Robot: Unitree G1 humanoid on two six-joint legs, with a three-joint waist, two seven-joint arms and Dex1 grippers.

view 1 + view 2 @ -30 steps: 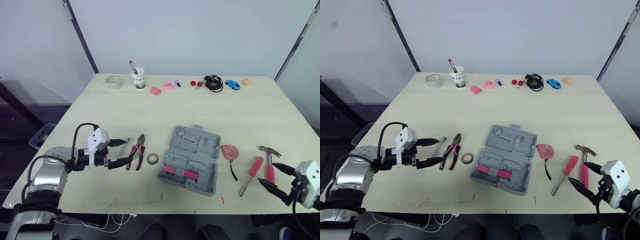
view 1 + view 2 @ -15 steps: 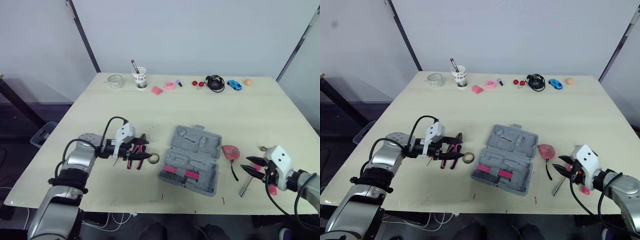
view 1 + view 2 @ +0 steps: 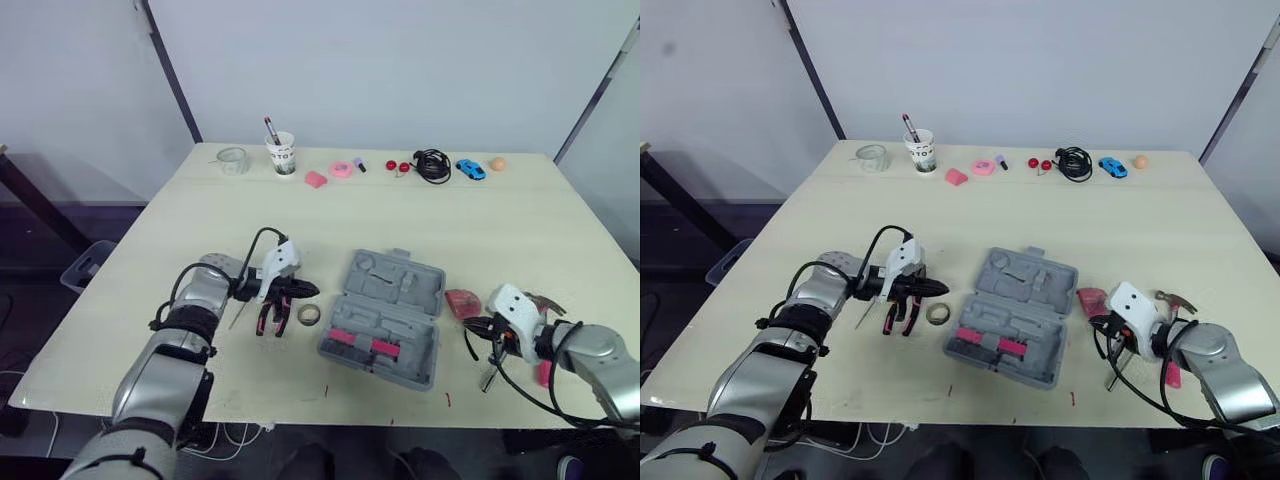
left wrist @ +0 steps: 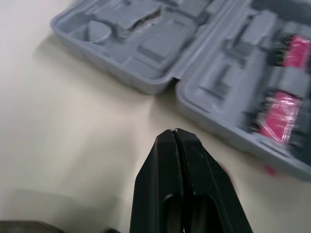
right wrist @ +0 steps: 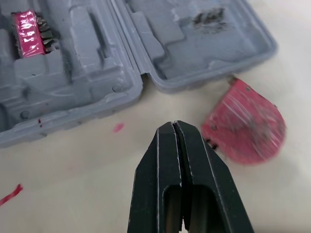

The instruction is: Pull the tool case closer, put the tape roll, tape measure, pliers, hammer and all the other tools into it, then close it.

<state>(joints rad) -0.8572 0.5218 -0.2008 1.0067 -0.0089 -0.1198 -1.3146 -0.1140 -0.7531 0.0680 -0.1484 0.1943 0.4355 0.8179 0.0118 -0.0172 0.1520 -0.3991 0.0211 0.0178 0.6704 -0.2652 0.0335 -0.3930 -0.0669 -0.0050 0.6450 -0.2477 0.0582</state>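
At centre, open tool case (image 3: pixel 395 290), pink pieces (image 3: pixel 352 342) inside

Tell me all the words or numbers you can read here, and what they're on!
White cup: dark print, too small to read.
Tool case, tape measure: no words or numbers to be seen.

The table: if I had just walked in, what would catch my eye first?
An open grey tool case lies in the middle of the table, its moulded slots mostly bare. On either side a shut black gripper points toward it: the left gripper by the pink-handled pliers and tape roll, the right gripper beside the pink tape measure.
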